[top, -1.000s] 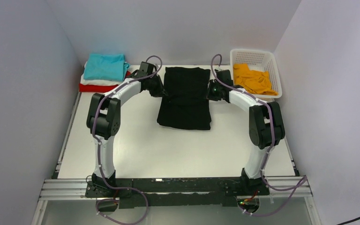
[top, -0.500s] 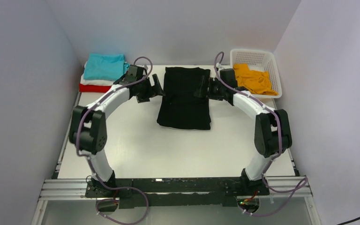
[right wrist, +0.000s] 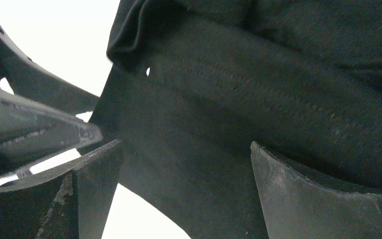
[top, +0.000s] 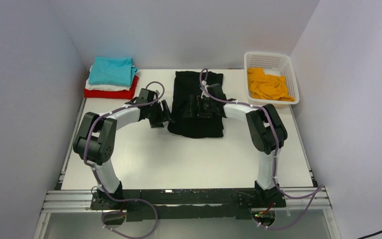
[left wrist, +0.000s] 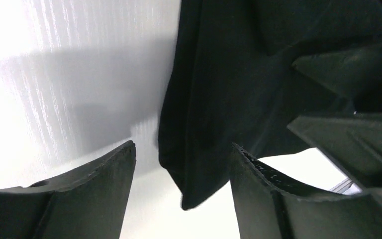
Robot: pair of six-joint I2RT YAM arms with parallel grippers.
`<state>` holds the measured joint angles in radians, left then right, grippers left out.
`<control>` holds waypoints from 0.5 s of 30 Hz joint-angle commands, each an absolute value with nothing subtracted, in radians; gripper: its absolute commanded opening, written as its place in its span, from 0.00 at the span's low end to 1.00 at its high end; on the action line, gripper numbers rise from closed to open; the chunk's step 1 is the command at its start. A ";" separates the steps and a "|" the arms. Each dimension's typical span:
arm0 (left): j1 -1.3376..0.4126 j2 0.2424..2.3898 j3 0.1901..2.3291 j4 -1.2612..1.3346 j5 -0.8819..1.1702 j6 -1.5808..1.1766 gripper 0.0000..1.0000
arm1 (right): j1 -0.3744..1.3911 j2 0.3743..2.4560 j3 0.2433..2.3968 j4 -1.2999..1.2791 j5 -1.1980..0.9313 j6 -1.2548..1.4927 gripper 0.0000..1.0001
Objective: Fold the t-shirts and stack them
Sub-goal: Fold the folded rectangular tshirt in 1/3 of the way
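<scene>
Currently we note the left gripper (top: 164,113) low over the table (top: 179,159) at the near-left edge of the black t-shirt (top: 199,127). Its jaws are parted and clamp nothing, and the shirt's folded corner shows between the fingers (left wrist: 104,174) in the wrist view. Just beyond, we see the right gripper (top: 195,106) spread wide above the middle of that shirt, gripping nothing. Farther back we record the teal t-shirt (top: 112,69) lying on the white t-shirt (top: 95,85) and red t-shirt (top: 110,93) in a stack at the far-left corner, and the orange t-shirt (top: 268,84) crumpled in the white basket (top: 266,54) at the far right.
</scene>
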<state>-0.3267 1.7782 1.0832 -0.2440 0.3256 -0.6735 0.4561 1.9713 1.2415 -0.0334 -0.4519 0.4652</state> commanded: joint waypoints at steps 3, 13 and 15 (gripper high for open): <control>-0.358 1.831 1.122 -0.241 0.329 -0.647 0.54 | 0.430 2.038 1.378 0.071 -0.409 0.491 1.00; -0.360 1.956 1.187 -0.317 0.283 -0.627 0.44 | 0.358 2.197 1.597 0.038 -0.426 0.499 1.00; -0.360 1.962 1.193 -0.326 0.272 -0.624 0.42 | 0.337 2.242 1.662 0.043 -0.418 0.470 1.00</control>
